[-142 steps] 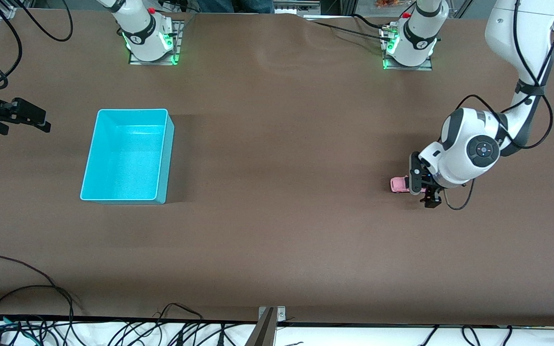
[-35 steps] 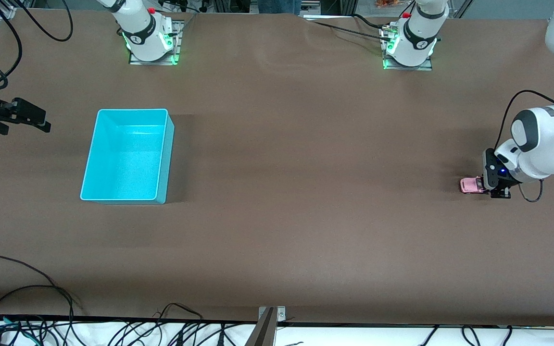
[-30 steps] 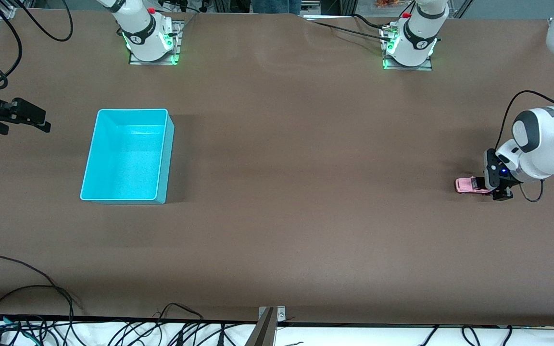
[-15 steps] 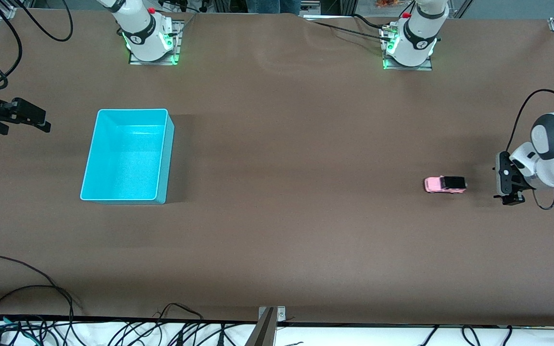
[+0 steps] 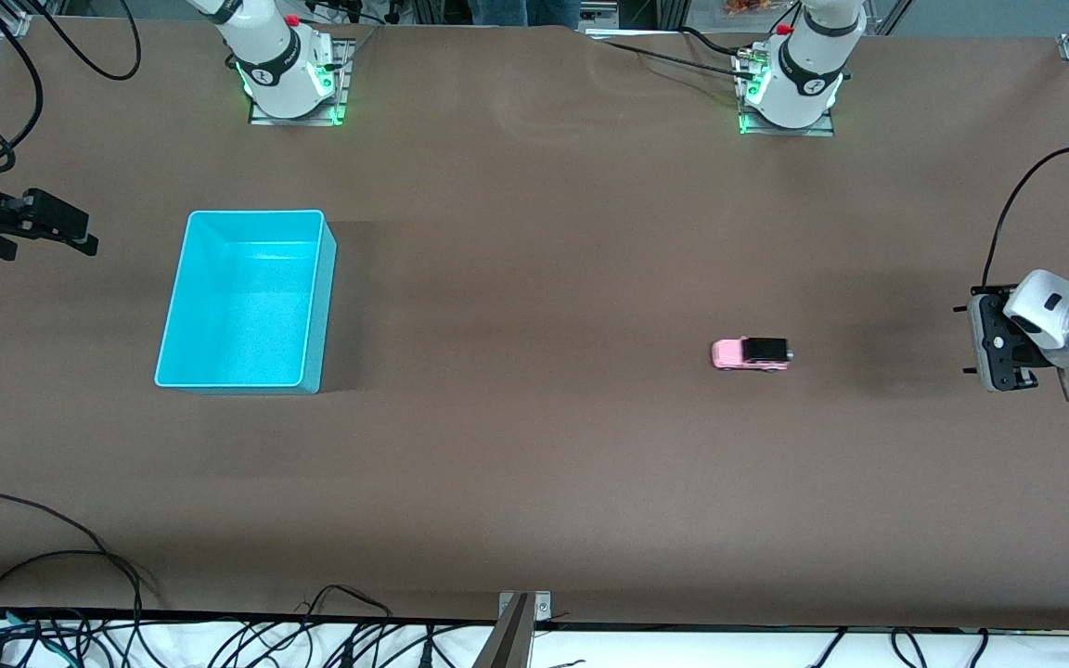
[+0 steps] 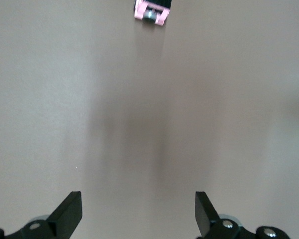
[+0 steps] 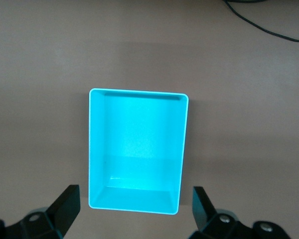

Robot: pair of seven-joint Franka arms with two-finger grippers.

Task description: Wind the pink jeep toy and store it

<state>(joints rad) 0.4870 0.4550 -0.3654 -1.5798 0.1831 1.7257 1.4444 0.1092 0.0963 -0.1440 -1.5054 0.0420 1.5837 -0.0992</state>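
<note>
The pink jeep toy point(image 5: 750, 354), pink body with a black roof, stands free on the brown table between the turquoise bin point(image 5: 247, 299) and my left gripper point(image 5: 982, 344). My left gripper is open and empty, well above the table at the left arm's end. In the left wrist view the jeep point(image 6: 152, 11) is well ahead of the open left gripper point(image 6: 138, 214). My right gripper point(image 5: 78, 237) waits open and empty at the right arm's end, beside the bin. The right wrist view shows the empty bin point(image 7: 137, 149) ahead of the right gripper point(image 7: 137, 209).
The two arm bases point(image 5: 286, 70) point(image 5: 790, 88) stand along the table's edge farthest from the front camera. Loose black cables point(image 5: 52, 566) lie along the edge nearest that camera. A metal bracket point(image 5: 518, 622) sits at the middle of that edge.
The left gripper dragged the jeep toward the left arm's end, then opened and let go. The jeep has rolled across the table toward the bin, and the left gripper has drawn back. The right arm is unmoved.
</note>
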